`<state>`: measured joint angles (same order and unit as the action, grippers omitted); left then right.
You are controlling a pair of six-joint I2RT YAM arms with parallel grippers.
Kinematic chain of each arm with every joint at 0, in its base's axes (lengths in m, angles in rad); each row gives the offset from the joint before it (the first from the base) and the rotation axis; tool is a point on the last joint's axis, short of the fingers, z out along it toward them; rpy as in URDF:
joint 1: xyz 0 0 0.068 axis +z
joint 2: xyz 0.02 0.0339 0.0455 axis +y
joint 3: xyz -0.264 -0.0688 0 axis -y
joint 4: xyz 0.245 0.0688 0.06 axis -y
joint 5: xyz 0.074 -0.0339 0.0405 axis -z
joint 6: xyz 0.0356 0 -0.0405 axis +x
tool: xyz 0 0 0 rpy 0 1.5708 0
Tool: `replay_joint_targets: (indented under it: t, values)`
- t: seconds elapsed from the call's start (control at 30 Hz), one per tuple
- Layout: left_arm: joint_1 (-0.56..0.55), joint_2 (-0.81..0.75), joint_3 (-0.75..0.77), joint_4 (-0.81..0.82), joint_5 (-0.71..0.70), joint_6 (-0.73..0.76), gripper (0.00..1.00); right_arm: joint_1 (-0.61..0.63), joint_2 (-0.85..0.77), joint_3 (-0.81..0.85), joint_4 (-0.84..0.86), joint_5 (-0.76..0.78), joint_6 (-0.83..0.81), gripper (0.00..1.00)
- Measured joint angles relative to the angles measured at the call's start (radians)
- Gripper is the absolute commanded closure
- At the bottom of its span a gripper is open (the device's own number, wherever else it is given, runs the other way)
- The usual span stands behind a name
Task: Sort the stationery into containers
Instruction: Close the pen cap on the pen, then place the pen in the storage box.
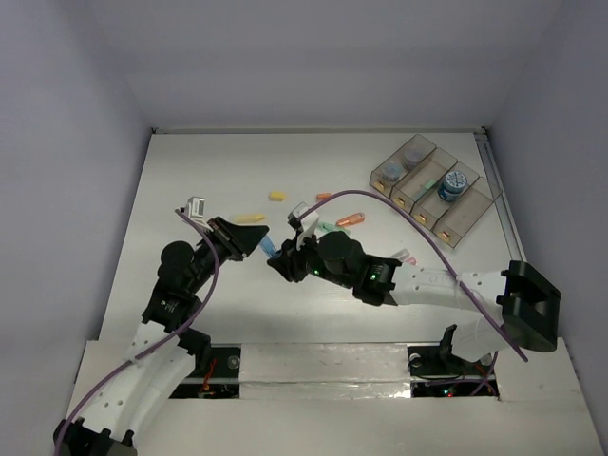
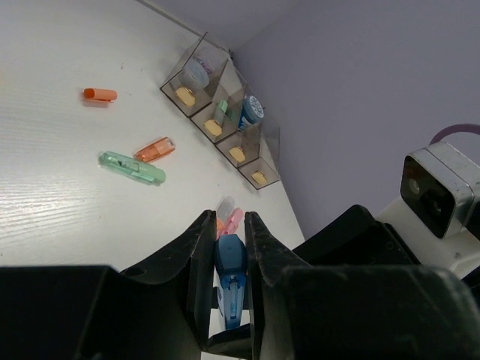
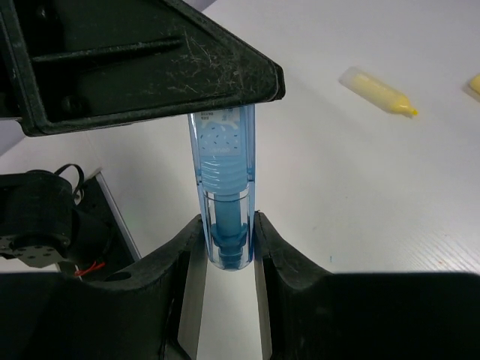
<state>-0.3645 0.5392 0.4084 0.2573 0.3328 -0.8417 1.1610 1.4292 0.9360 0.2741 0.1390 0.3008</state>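
Where left gripper (image 2: 229,223) faces right gripper (image 3: 227,223), blue stick (image 3: 223,169) in both

The worktop (image 1: 237,161) is lit brightly and evenly from above, and only soft, short shadows are thrown beside the arms and the containers (image 1: 463,220). The surrounding walls are tinted violet and dimmed toward the corners. In the wrist views the near jaws are rendered dark and soft-edged, while the blue stick (image 3: 225,195) is shown sharp.
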Motion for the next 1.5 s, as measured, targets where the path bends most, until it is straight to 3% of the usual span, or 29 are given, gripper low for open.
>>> replay_joint_targets:
  t: [0.27, 0.83, 1.5]
  values:
    - [-0.010, 0.001, -0.008, 0.006, -0.016, -0.006, 1.00, 0.012, 0.000, -0.023, 0.045, 0.037, 0.003, 1.00]
    - [-0.110, 0.015, -0.008, 0.021, -0.159, 0.021, 1.00, 0.013, 0.014, 0.053, -0.081, 0.078, -0.073, 1.00]
    - [-0.151, 0.004, -0.068, 0.213, -0.288, -0.029, 1.00, -0.028, 0.035, 0.215, -0.248, 0.020, -0.168, 1.00]
